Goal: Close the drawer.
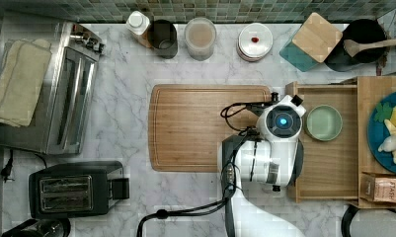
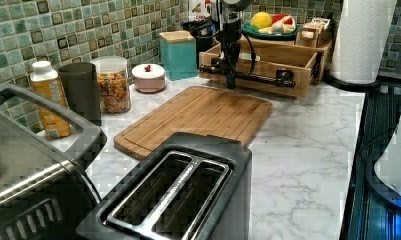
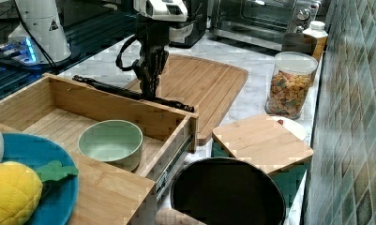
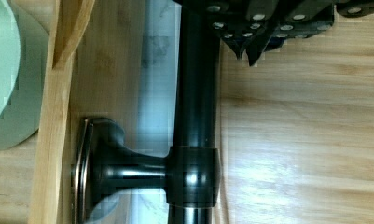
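The drawer stands pulled far out of its wooden cabinet, with a green bowl inside. Its black bar handle runs along the front, and the gripper is just at this bar, on the cutting board side. So the push, I judge, must go across the bar, toward the cabinet. The wrist view shows the fingertips together beside the bar, gripping nothing; the right view shows how far the drawer is open.

The room is bright with soft, even light. The white marble counter shines. The black bar handle looks big, blurry and shiny. All pictures look blocky at the edges.
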{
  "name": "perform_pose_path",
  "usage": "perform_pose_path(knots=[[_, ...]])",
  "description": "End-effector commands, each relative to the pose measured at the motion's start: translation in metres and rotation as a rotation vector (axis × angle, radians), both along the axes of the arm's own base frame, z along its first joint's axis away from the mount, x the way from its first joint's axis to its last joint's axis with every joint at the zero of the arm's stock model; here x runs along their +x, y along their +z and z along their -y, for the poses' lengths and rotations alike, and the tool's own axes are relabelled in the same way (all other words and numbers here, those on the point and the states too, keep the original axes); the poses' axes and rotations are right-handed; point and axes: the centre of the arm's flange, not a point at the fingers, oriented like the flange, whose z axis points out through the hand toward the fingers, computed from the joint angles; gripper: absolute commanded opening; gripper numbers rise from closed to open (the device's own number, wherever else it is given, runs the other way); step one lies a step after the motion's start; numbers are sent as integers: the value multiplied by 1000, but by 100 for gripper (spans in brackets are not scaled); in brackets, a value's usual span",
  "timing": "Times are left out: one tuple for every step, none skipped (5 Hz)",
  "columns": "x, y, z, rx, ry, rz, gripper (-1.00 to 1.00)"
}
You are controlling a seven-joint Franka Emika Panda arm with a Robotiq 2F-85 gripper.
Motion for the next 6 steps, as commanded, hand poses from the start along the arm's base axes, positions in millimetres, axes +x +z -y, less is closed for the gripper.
perform_pose_path(knots=[[2,79,169,-105,-26,131,-100],[-7,89,208,-133,-15,152,-100],[-14,97,246,-148,-6,189,-100],[-13,95,284,-142,7,213,-100],[-12,92,299,-121,-59,199,-100],[-24,109,275,-182,-146,179,-100]])
